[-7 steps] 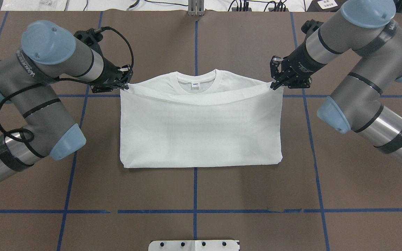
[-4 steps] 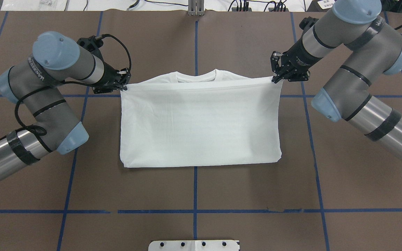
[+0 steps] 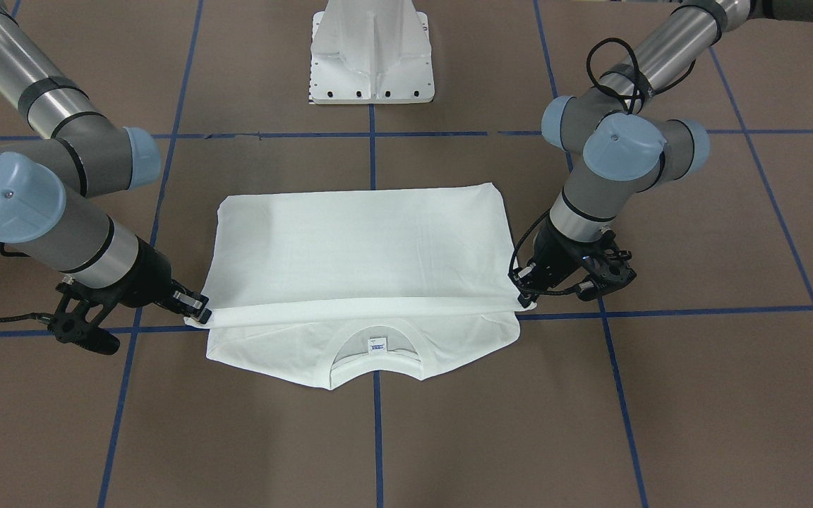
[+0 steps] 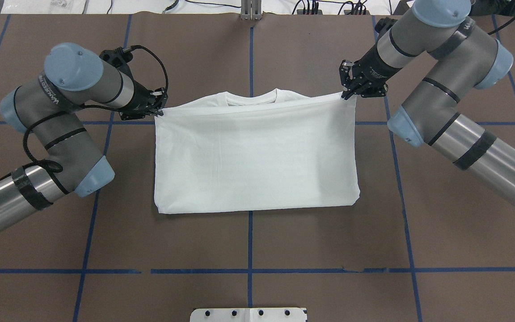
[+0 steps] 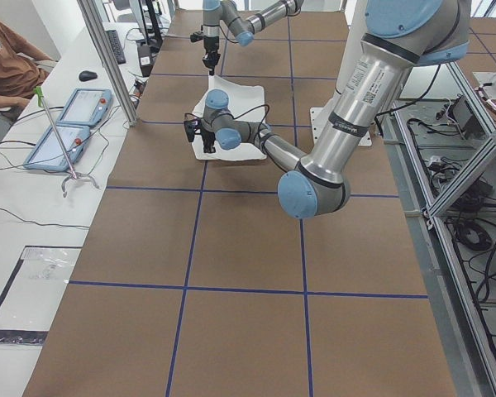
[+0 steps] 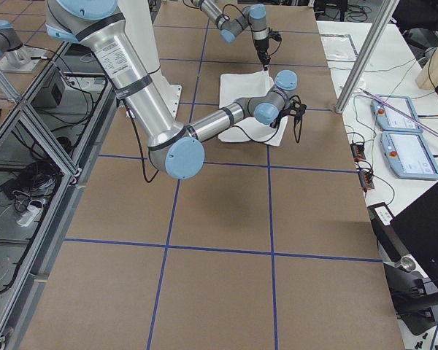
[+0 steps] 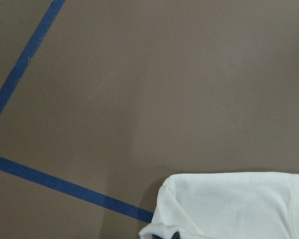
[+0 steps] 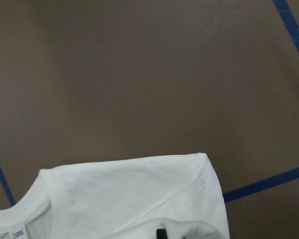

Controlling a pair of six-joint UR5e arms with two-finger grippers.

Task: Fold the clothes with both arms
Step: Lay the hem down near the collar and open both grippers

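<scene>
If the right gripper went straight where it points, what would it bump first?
Probably the T-shirt itself: the right gripper, pinching its corner, points inward and down at the cloth beneath.

You are looking at a plain white long-sleeved T-shirt (image 4: 255, 156). Its ribbed round collar (image 3: 376, 366) is the same white, and the small label (image 3: 377, 344) inside it is white with a blue mark. The table's matt brown covering (image 4: 329, 241) is ruled into large squares by dark blue tape lines (image 4: 249, 241). Your tubular left arm (image 4: 61, 105) and right arm (image 4: 436, 89) are silver and grey with light blue joint caps, black bands and black cables. The left fingered gripper (image 4: 159, 112) and the right fingered gripper (image 4: 344, 95) are black. At the table's robot-side edge, the metal pedestal base (image 3: 371, 63) is white, dotted with black bolts.
</scene>
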